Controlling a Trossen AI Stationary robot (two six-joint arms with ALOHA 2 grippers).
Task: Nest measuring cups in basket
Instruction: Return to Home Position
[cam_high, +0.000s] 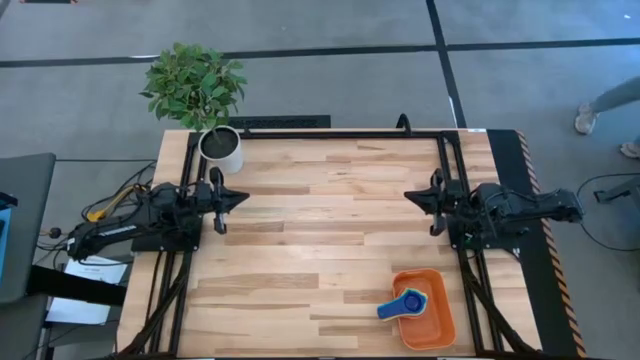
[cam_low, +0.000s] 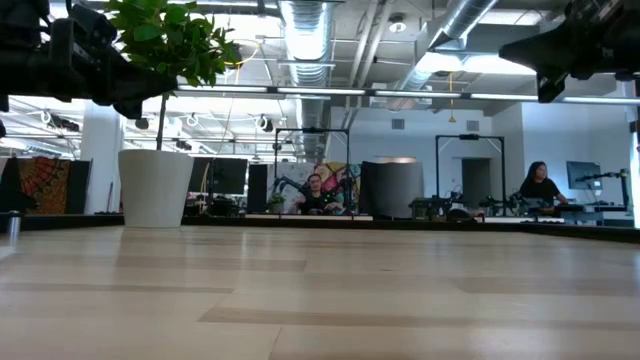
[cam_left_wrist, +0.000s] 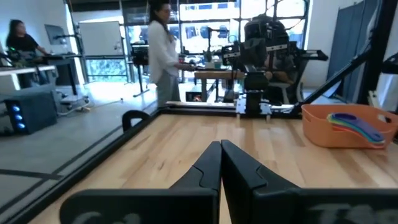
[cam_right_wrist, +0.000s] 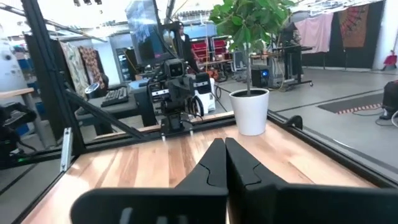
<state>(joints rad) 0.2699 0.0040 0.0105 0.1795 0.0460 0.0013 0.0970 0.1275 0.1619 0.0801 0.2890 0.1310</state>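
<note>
The orange basket (cam_high: 437, 327) sits on the wooden counter (cam_high: 320, 230) at a corner on the right arm's side. Inside it lies the nested stack of measuring cups (cam_high: 405, 303), a blue one on top. Its blue handle reaches out over the basket's rim toward the middle of the counter. From the left wrist view, the basket (cam_left_wrist: 336, 135) shows several coloured handles (cam_left_wrist: 359, 123) fanned just above its rim: yellow, green, blue and a reddish one.

The right claw (cam_high: 408, 197) hangs above the counter, well apart from the basket and on the same side of the counter as it. Its two fingers (cam_right_wrist: 214, 163) are pressed together with nothing between them. The left claw (cam_high: 243, 198) is farther from the basket, across the counter's width and facing the right claw. Its fingers (cam_left_wrist: 210, 167) are likewise pressed together and hold nothing. In the low view both arms show only at the top edge, clear of the counter top.

A white plant pot (cam_high: 222, 150) with a leafy plant stands at the corner diagonally opposite the basket. A person in a white top (cam_left_wrist: 163, 53) stands in the room beyond the counter.
</note>
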